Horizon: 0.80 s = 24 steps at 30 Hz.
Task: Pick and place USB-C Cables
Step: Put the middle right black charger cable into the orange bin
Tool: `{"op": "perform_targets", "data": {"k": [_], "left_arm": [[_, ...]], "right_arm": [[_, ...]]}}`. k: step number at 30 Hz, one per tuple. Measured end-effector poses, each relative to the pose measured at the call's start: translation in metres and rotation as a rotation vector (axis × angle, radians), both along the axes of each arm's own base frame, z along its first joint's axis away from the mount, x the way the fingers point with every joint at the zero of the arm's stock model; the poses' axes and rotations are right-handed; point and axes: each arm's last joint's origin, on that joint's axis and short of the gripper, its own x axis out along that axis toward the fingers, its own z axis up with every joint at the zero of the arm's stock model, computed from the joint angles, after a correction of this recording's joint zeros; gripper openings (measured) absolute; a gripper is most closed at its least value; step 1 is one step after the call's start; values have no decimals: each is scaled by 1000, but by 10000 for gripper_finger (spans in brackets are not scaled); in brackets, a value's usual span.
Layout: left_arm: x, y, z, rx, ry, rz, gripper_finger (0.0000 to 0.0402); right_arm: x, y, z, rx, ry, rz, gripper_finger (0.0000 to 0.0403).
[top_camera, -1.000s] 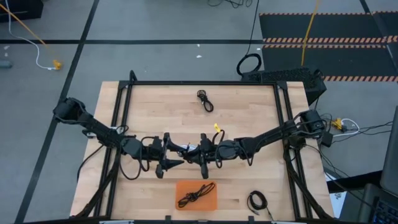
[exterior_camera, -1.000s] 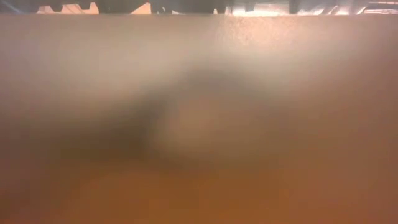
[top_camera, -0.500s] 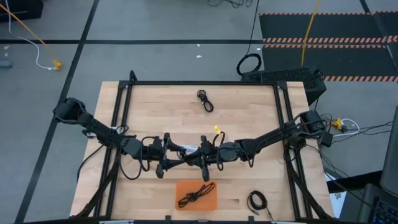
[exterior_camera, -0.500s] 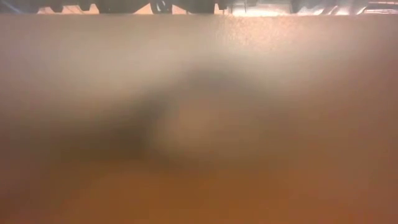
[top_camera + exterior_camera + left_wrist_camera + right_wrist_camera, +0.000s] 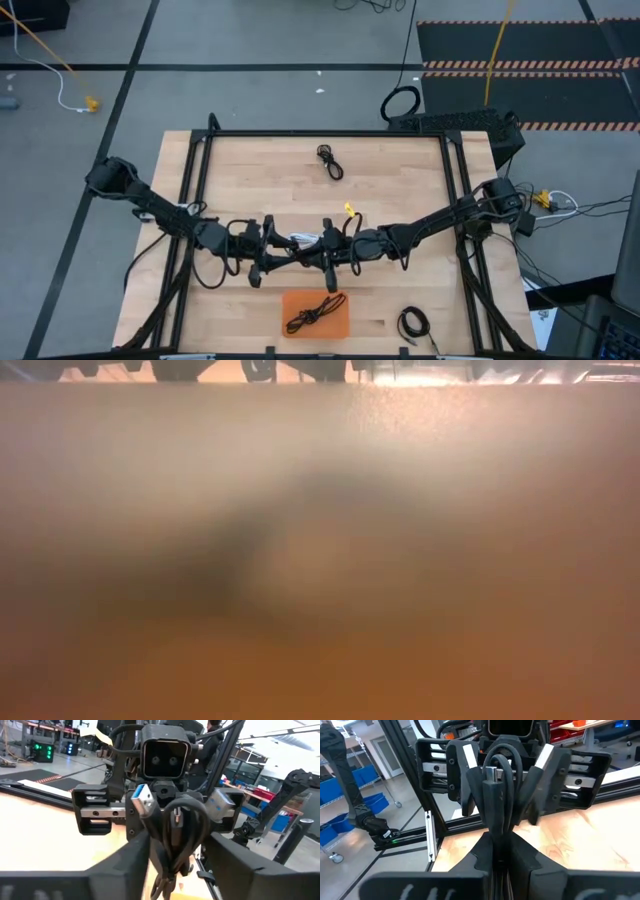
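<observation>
My two grippers meet above the middle of the table. My right gripper point(image 5: 314, 252) point(image 5: 501, 847) is shut on a dark bundled USB-C cable point(image 5: 175, 827) point(image 5: 499, 780). My left gripper point(image 5: 274, 262) point(image 5: 176, 857) faces it, open. Its fingers point(image 5: 469, 767) stand on either side of the bundle's loop, and no touch shows. A black cable point(image 5: 329, 161) lies on the far middle of the table. Another black cable point(image 5: 314, 312) lies in the orange tray point(image 5: 339, 322). A third point(image 5: 413, 322) lies at the near right. My right gripper pinches the dark bundle between its two fingers, which come level from the table's right side. The bundle's looped end point(image 5: 499, 757) stands out past the fingertips toward my left gripper. A blue-tipped plug point(image 5: 145, 800) sticks out beside the loop. The bundle is clear of the table.
The black frame rails point(image 5: 320, 134) run along the table's far edge and sides. A large black cable ring point(image 5: 400, 103) lies beyond the far edge. The low view is filled by a blurred orange-brown surface point(image 5: 320, 560).
My left gripper has partly closed in place above the table's middle, with my right gripper carrying the bundle slightly toward the table's near edge. The bundle's loop now sits between my left gripper's open fingers.
</observation>
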Motion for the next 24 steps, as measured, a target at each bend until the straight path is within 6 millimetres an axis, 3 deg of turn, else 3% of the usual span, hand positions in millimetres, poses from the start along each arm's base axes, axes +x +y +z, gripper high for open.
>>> {"op": "perform_targets", "data": {"k": [5, 9, 16, 24], "left_arm": [[0, 1, 1, 31, -19, -7, 75], [1, 2, 1, 37, -22, -21, 17], [1, 2, 1, 38, -23, -29, 16], [1, 2, 1, 39, -21, -36, 10]], "right_arm": [[0, -1, 0, -2, -1, -3, 17], [1, -3, 0, 14, 1, -6, 17], [1, -4, 0, -1, -1, -3, 36], [1, -2, -1, 37, 15, 92, 140]]}}
